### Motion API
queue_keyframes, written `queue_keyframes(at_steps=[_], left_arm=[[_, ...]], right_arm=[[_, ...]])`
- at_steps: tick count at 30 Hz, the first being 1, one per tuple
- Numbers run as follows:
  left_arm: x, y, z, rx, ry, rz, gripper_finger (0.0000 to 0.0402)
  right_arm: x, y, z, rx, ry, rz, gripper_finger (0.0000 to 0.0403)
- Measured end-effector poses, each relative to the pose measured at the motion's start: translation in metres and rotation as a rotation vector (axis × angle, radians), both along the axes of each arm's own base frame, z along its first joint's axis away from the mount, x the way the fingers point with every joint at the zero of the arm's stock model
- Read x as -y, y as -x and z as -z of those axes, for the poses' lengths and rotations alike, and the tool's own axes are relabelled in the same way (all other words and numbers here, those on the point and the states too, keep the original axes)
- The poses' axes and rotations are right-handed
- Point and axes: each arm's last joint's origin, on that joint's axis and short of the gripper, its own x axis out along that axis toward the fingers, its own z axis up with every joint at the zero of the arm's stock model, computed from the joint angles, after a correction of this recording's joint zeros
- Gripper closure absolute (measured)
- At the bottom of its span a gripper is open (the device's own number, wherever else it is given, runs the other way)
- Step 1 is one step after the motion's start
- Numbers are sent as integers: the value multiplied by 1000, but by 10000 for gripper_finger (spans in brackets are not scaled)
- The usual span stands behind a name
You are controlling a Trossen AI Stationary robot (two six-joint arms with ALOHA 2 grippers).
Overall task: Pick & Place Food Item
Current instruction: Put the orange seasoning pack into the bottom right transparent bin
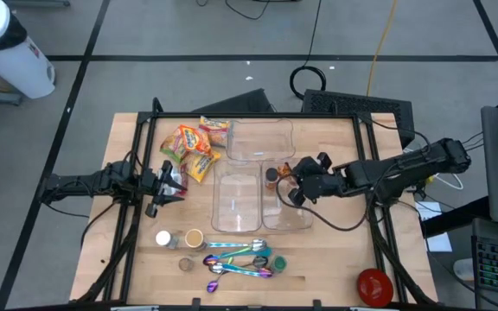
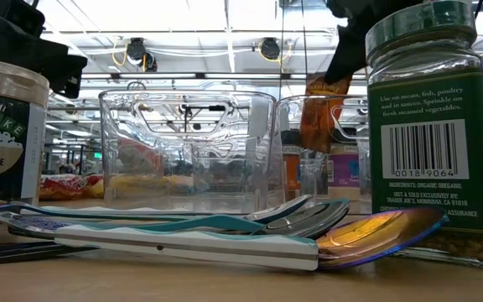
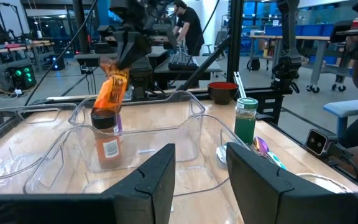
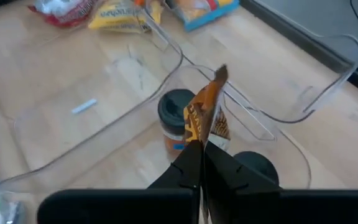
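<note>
High view. Right gripper (image 1: 294,179) over the clear bin (image 1: 286,200) right of table centre, fingers pressed together on an orange snack packet (image 1: 284,172); packet at about 10 o'clock from the fingertips, touching them. Brown jar with dark lid (image 1: 271,178) just beside the packet, at 9 o'clock of it, inside the same bin. Left gripper (image 1: 164,186) at the table's 9 o'clock side, near a red packet (image 1: 175,180); fingers part-way apart, whether on anything cannot tell. More snack bags (image 1: 191,149) at 12 o'clock from it. Two further clear bins: one central (image 1: 237,197), one toward 12 o'clock (image 1: 259,139). Spoons (image 1: 236,259) and small jars (image 1: 164,238) along the 6 o'clock edge, red bowl (image 1: 373,286) toward 5 o'clock.

Low view. Orange snack packet (image 2: 320,111) hanging clear of the table from dark fingers at 12 o'clock of it, above the bin. Green-lidded spice jar (image 2: 429,126) close to the lens, spoons (image 2: 225,231) in front.

Left wrist view. Left gripper (image 3: 199,171) with a plain gap between its fingers, nothing seen in the gap. Beyond, orange snack packet (image 3: 110,92) pinched at its top, its bottom edge near the lid of the brown jar (image 3: 107,141).

Right wrist view. Right gripper (image 4: 201,149) clamped on the packet's upper end; orange snack packet (image 4: 205,111) hanging at 12 o'clock of the tips, in front of the brown jar (image 4: 175,118).
</note>
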Motion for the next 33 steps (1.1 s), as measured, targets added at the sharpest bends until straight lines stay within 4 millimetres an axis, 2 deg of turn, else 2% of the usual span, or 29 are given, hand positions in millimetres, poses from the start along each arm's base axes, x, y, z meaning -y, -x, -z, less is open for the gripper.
queue_keyframes(at_steps=[24, 33], left_arm=[[0, 0, 0, 0, 0, 0, 249], [0, 0, 0, 0, 0, 0, 249]], right_arm=[[10, -26, 43, -188, -14, 29, 403], [12, -29, 47, -203, -12, 35, 403]])
